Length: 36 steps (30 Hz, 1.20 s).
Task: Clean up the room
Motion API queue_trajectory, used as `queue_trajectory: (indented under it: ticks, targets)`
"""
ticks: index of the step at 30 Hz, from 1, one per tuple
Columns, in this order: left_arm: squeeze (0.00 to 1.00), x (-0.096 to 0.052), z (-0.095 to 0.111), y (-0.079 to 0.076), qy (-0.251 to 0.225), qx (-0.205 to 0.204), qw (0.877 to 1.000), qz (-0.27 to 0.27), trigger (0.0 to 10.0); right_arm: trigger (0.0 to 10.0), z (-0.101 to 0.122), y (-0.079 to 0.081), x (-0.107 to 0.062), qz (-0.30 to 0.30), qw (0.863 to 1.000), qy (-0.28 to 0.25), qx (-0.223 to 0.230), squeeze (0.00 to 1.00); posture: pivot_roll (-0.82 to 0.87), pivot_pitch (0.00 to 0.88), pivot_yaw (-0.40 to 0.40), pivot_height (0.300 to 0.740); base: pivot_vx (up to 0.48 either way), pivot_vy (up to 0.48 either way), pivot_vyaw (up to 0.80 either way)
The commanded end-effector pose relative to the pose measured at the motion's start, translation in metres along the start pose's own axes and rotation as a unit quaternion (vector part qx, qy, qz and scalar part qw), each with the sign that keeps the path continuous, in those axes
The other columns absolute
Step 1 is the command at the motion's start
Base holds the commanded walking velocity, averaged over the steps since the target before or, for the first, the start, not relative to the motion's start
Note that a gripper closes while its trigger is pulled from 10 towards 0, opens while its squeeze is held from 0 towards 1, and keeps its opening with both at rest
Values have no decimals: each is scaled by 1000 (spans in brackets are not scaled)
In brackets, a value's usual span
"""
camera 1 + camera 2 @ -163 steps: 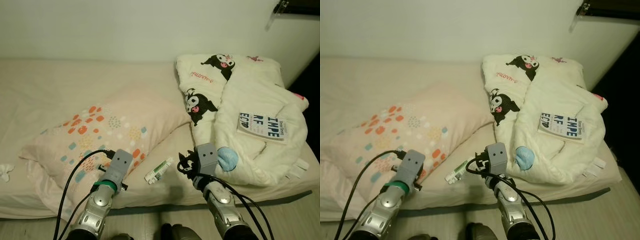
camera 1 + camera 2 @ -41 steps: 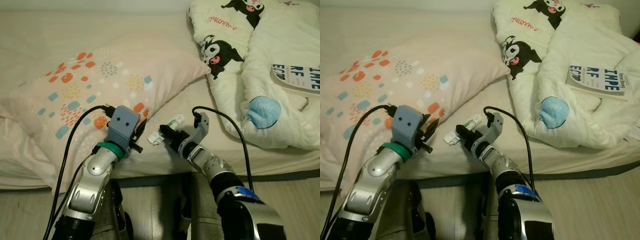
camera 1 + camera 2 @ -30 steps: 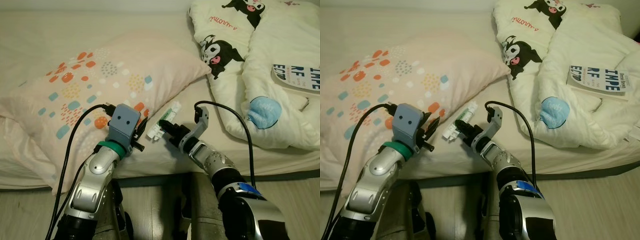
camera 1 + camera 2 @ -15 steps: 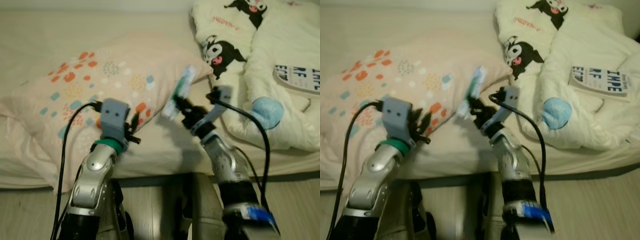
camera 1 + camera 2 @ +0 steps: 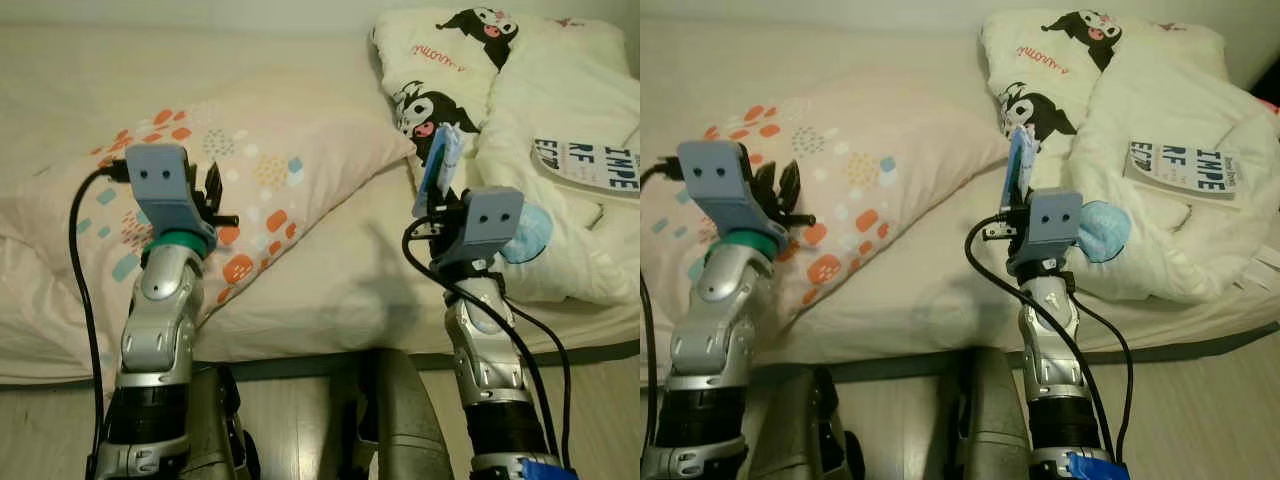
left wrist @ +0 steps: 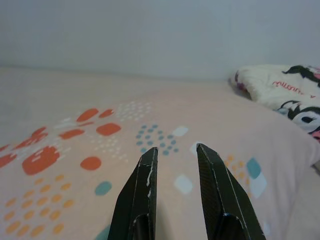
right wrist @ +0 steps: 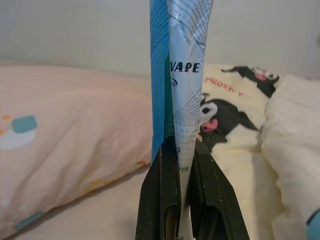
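Over the spotted pillow (image 5: pixel 250 170) on the left, the left gripper (image 6: pixel 175 152) hangs raised above the bed (image 5: pixel 330 290), its two black fingers a narrow gap apart with nothing between them; past the tips lie the pillow's orange and teal marks. Further right, on the bare stretch of sheet beside the pillow's corner, nothing rests. Right of that, the right gripper (image 7: pixel 182 150) stands lifted clear of the mattress, fingers pressed tight on the lower end of a flat blue-and-white tube (image 5: pixel 1018 165). That tube rises upright from between the fingertips, its crimped end uppermost and the letters "VAPE" legible just above the grip. Behind it lies the cream comforter (image 5: pixel 560 120) printed with black cartoon figures, bunched at the right of the bed, and a paperback book (image 5: pixel 1180 165) rests on top of its folds.
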<state>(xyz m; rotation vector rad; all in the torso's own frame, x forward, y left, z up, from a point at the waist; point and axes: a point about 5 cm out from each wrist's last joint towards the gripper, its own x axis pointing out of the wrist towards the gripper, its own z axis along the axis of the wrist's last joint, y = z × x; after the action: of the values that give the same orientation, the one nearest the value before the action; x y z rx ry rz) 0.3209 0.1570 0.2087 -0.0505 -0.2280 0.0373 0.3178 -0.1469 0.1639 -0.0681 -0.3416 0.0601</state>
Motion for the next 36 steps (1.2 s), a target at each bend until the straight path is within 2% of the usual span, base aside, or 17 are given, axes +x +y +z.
queue_trajectory:
  ticks: [1,9,26,36]
  targets:
    - [0,-2,-1,-1,1,6,1000,-3,10000,10000,1,-2,-2,-9,1000,-1,-7,0,-25,91,-34,617,0,0,0]
    - [0,-1,-1,-5,4,-1,1000,-7,10000,10000,-1,0,-4,-21,999,-10,-23,0,-24,91,-34,657,0,0,0]
    - [0,2,1,-8,1,-13,1000,-10,10000,10000,-1,0,-4,-28,999,-11,-25,0,-25,92,-31,737,0,0,0]
    - [0,1,1,-8,0,-5,1000,-11,10000,10000,-3,4,0,-38,999,-3,-12,0,-21,91,-32,740,-59,0,0]
